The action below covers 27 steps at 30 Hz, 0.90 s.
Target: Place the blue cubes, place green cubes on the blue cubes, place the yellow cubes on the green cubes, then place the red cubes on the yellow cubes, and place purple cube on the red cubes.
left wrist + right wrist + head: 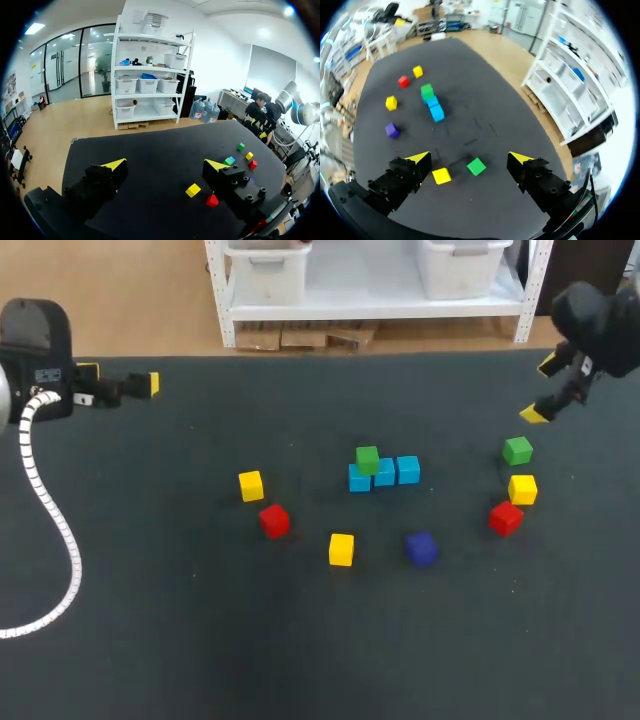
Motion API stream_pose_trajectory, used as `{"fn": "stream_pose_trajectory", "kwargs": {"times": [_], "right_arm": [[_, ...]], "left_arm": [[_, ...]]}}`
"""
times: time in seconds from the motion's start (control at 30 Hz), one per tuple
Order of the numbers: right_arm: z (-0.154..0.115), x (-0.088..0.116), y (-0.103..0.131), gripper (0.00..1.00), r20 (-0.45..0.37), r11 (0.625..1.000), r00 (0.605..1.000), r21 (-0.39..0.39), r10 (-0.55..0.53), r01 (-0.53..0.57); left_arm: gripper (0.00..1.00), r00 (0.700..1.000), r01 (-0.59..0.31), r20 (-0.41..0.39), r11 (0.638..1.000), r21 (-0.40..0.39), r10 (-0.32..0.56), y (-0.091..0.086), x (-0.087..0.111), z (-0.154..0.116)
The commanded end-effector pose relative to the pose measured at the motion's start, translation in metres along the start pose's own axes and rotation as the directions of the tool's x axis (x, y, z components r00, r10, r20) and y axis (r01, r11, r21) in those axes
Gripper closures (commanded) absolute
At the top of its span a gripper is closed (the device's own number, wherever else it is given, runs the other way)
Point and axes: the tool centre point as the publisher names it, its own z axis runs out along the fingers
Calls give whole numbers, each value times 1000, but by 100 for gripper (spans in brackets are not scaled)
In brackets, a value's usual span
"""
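Three blue cubes (385, 472) stand in a row mid-table, and a green cube (367, 459) sits on the leftmost one. To the right lie a second green cube (517, 450), a yellow cube (522, 489) and a red cube (505, 517). Two more yellow cubes (251, 485) (341, 549), a red cube (274, 521) and the purple cube (421, 548) lie loose nearer the front. My left gripper (120, 380) (165, 165) hovers open and empty at the far left. My right gripper (540, 390) (469, 158) is open and empty above the loose green cube (476, 166).
The table (160, 620) is dark and its far edge runs just behind both grippers. A ribbed white cable (50, 510) from my left arm loops over the left side of the table.
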Motion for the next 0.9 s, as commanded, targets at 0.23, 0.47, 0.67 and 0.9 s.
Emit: {"fn": "stream_pose_trajectory", "kwargs": {"times": [0.23, 0.47, 0.67, 0.9], "right_arm": [[56, 6, -23, 0, -256, 940, 914, -215, -315, 264], [71, 25, -25, 0, -356, 897, 826, -249, -436, 366], [83, 43, -18, 0, -413, 859, 755, -297, -510, 418], [94, 57, -26, 0, -438, 869, 752, -285, -493, 404]], "left_arm": [[0, 1000, -1, 4, 1000, 23, 1, 4, 1, -1], [0, 1000, -1, 4, 1000, 23, 1, 4, 1, -1], [0, 1000, -1, 4, 1000, 23, 1, 4, 1, -1], [0, 1000, -1, 4, 1000, 23, 1, 4, 1, -1]]}}
